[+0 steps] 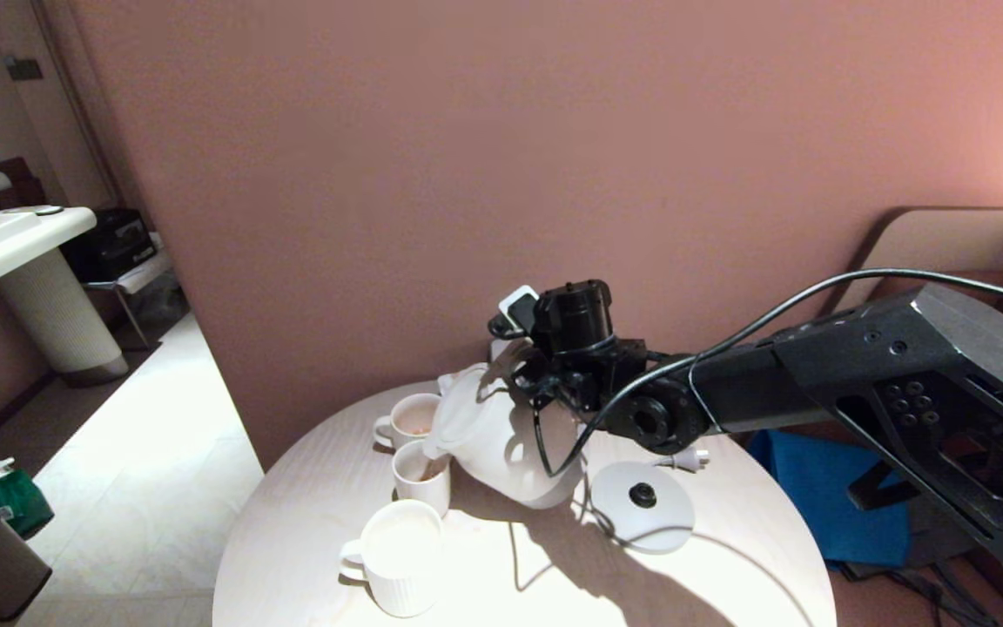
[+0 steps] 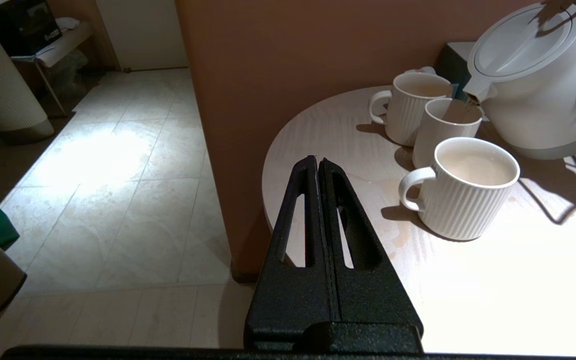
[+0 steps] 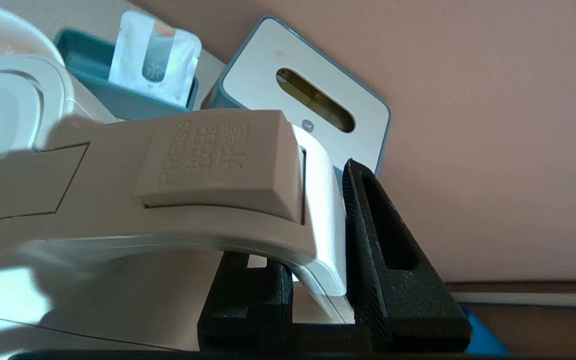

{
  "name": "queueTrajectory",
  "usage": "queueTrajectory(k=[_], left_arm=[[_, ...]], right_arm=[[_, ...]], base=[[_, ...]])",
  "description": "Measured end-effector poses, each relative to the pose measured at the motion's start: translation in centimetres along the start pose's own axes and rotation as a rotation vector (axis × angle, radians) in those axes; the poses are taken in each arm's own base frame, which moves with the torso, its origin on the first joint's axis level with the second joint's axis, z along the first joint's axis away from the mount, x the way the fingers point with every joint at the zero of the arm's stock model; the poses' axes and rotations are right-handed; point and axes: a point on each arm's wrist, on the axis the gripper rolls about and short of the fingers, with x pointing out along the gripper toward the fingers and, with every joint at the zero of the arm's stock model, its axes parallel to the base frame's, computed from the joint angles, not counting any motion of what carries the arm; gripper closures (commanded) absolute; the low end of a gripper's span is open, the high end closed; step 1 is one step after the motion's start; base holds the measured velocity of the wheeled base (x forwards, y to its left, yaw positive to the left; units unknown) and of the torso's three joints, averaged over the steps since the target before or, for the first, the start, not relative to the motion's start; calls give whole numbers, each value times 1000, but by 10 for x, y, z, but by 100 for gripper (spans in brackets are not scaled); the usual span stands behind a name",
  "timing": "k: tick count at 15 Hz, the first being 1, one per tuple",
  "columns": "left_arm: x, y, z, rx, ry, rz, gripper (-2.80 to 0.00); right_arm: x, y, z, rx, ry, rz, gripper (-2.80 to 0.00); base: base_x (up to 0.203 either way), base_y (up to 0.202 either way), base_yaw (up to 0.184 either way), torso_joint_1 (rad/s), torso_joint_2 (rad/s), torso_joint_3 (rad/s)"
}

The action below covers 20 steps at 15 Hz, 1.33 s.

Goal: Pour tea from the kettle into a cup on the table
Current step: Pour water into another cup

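The white kettle (image 1: 501, 435) is lifted off the table (image 1: 310, 496) and tilted to the left. Its spout (image 2: 477, 92) hangs over the rim of the middle cup (image 1: 421, 477). Pale brown tea (image 1: 421, 470) shows inside that cup. My right gripper (image 1: 523, 379) is shut on the kettle's loop handle (image 3: 193, 165), with one finger (image 3: 383, 250) against the handle's outer side and the other beneath it. My left gripper (image 2: 317, 161) is shut on nothing and hangs over the table's left edge, apart from the cups.
A far cup (image 1: 410, 418) and a near ribbed cup (image 1: 397, 553) flank the middle one. The round white base disc (image 1: 641, 505) with its cord and plug lies right of the kettle. A tissue box (image 3: 313, 110) and a teal tray with a sachet (image 3: 155, 55) stand by the wall.
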Motion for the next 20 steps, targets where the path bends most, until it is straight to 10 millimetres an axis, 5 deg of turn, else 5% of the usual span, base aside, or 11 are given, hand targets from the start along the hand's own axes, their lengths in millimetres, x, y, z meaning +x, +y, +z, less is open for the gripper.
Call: queueTrajectory(k=[11, 20], left_arm=[[0, 0, 0, 0, 0, 0, 0], [0, 0, 0, 0, -1, 0, 0]], right_arm=[[-10, -2, -8, 376, 27, 8, 0], [-20, -3, -19, 472, 68, 15, 0]], base=[[0, 0, 0, 0, 0, 0], [0, 0, 0, 0, 0, 0]])
